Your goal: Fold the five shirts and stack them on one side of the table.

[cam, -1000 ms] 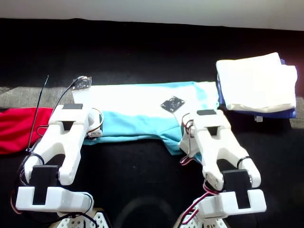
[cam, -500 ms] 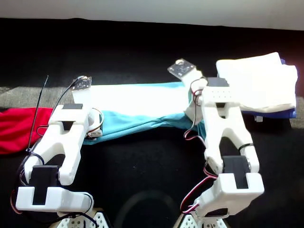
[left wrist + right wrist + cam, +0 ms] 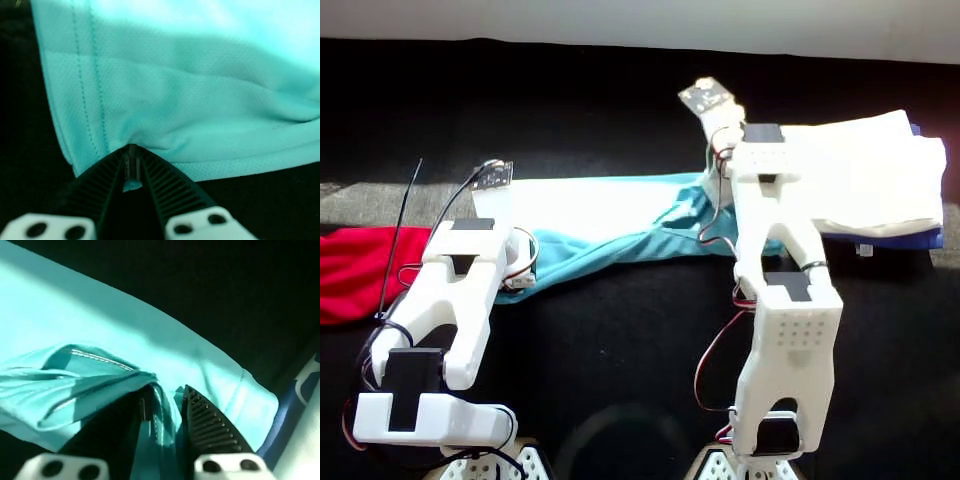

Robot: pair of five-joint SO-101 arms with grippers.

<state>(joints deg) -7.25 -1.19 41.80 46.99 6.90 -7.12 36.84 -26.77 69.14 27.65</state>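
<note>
Teal shirt (image 3: 200,100): matt cloth of fine mesh knit, hem double-stitched beside the left gripper (image 3: 131,157). Gripper fingers (image 3: 167,185): black ridged plastic, matt. Arm shells (image 3: 455,290): white smooth plastic, slight sheen.

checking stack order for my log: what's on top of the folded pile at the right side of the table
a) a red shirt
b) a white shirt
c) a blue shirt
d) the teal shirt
b: a folded white shirt lies on top, with only the edge of a blue shirt showing beneath it. The red shirt is at the far left and the teal shirt is mid-table.
</note>
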